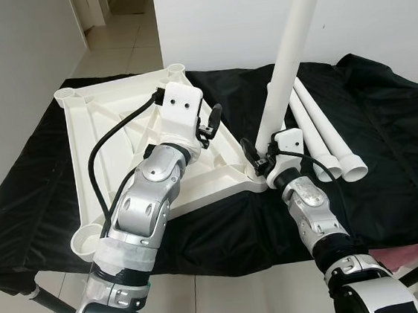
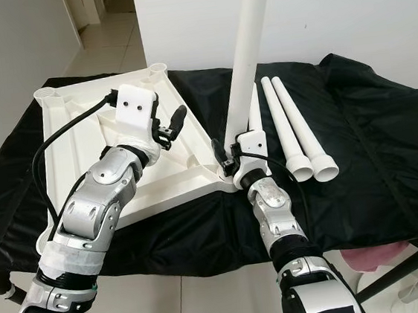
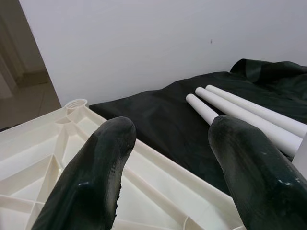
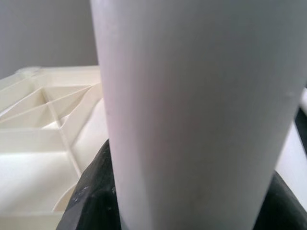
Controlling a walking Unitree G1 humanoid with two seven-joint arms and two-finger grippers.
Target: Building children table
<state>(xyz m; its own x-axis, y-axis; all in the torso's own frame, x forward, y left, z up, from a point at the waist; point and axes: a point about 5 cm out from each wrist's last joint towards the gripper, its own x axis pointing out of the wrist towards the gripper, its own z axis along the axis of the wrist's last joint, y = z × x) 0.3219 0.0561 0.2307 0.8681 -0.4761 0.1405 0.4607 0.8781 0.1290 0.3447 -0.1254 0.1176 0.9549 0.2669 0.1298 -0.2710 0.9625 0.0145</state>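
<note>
A white tabletop (image 1: 115, 121) lies upside down, ribs up, on a table draped in black cloth (image 1: 390, 167). My right gripper (image 1: 263, 162) is shut on a white table leg (image 1: 288, 51), holding it nearly upright at the tabletop's near right corner. In the right wrist view the leg (image 4: 192, 96) sits between the black fingers (image 4: 91, 201), with the ribbed tabletop (image 4: 38, 158) beside it. My left gripper (image 1: 211, 122) hovers open over the tabletop's right side with nothing in it; its fingers (image 3: 91, 177) are spread wide. Three more legs (image 2: 296, 129) lie side by side on the cloth to the right.
Round leg sockets sit at the tabletop's corners (image 1: 175, 69), (image 1: 66, 95), (image 1: 87, 240). A white wall (image 1: 372, 5) rises just behind the table, and a tiled floor with a doorway (image 1: 117, 31) lies at the far left. Something pink (image 2: 369, 259) shows under the table's near right edge.
</note>
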